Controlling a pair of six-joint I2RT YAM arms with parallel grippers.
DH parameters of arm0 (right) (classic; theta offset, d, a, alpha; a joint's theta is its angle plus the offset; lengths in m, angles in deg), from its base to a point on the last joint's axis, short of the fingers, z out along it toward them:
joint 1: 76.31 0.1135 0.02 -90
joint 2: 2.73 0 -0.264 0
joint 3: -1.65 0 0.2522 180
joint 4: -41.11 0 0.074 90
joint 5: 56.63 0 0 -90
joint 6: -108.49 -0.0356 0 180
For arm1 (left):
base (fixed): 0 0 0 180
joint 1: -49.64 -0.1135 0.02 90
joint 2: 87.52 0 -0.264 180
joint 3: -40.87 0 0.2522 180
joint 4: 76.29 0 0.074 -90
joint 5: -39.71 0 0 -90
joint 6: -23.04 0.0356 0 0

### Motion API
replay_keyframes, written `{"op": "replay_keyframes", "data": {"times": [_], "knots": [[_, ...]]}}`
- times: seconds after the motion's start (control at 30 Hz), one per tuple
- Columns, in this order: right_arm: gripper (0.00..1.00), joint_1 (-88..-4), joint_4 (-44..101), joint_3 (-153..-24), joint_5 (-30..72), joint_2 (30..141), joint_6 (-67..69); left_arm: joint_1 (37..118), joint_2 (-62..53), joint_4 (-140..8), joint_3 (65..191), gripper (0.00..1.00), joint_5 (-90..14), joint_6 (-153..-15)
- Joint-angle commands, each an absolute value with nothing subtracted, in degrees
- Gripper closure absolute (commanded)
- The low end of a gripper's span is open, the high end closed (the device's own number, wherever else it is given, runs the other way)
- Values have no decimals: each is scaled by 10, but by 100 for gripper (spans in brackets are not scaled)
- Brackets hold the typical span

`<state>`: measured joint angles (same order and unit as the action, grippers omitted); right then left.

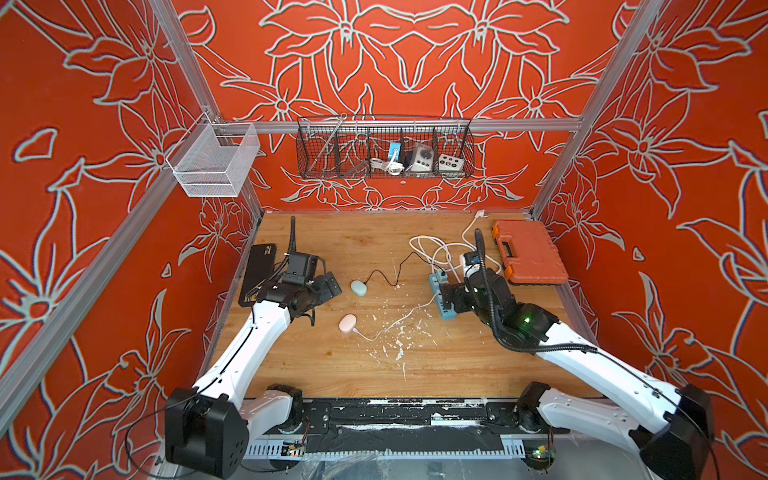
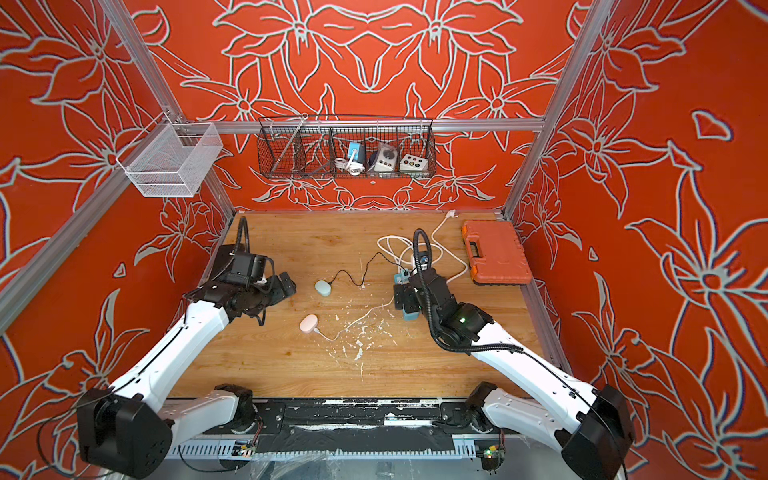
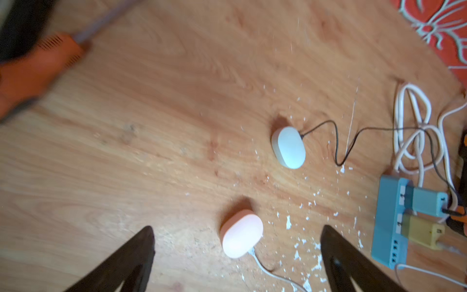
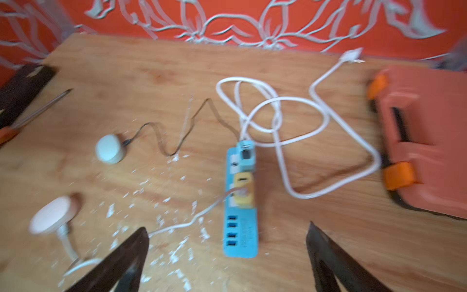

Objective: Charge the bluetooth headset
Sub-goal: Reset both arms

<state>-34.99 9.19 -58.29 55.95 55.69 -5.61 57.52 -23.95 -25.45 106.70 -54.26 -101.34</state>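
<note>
Two oval headset cases lie on the wooden table. The pink case has a white cable running to a yellow adapter on the blue power strip. A black cable joins the pale case to a blue adapter. My left gripper hovers open just left of both cases, holding nothing. Above the strip's near end, my right gripper stands open and empty, hiding part of the strip in both top views.
An orange tool case lies at the back right, a coiled white cable beside it. A black flat device and a screwdriver lie at the left edge. White flecks litter the middle. Wire baskets hang on the back wall.
</note>
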Motion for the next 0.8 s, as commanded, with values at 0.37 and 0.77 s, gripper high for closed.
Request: {"op": "replay_keyframes", "data": {"times": [0.37, 0.77], "knots": [[2, -522, 398, -416, 940, 633, 73, 498, -246, -673, 850, 2, -732, -795], [2, -617, 908, -234, 670, 774, 244, 493, -88, -936, 792, 2, -684, -731]]}}
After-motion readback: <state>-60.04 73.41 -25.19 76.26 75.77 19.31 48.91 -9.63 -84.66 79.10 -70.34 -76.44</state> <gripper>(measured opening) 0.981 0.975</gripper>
